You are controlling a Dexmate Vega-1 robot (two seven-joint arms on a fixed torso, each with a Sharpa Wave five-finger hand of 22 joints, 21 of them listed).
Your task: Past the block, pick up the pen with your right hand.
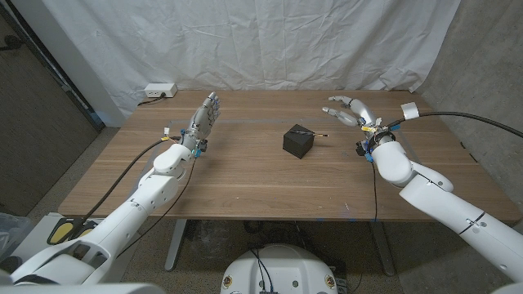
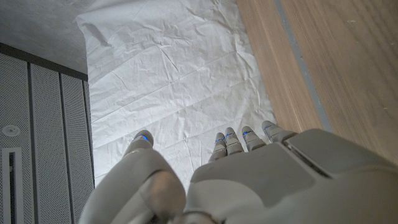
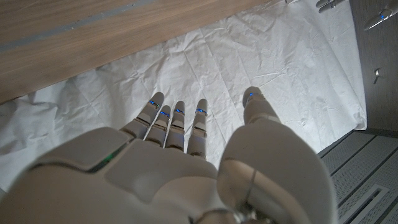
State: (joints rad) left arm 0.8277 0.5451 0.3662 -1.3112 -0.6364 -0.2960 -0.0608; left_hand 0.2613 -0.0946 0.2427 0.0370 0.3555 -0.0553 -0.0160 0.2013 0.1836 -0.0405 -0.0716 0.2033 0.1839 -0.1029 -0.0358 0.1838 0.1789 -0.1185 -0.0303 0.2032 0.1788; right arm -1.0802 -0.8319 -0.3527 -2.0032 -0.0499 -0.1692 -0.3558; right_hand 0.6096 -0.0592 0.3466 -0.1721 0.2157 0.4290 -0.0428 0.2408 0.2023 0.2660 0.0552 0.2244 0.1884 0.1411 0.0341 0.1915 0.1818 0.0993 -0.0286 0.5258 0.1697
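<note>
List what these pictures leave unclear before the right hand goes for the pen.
- Pen, head view: too small for fine detail, though it lies on the block.
- Right hand, head view: its palm is seen only side-on.
- Left hand, left wrist view: its palm hides the back.

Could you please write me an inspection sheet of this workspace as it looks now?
Surface: wooden table, bare wood.
Job's things: black block mid-table; pen lying at its top far edge.
Clutter: nothing seen.
Hands: left hand raised, fingers apart, holding nothing; right hand open, right of the block.
Cables: black cable to the right arm.
Surroundings: white sheet behind; white power strip at the far-left corner.
</note>
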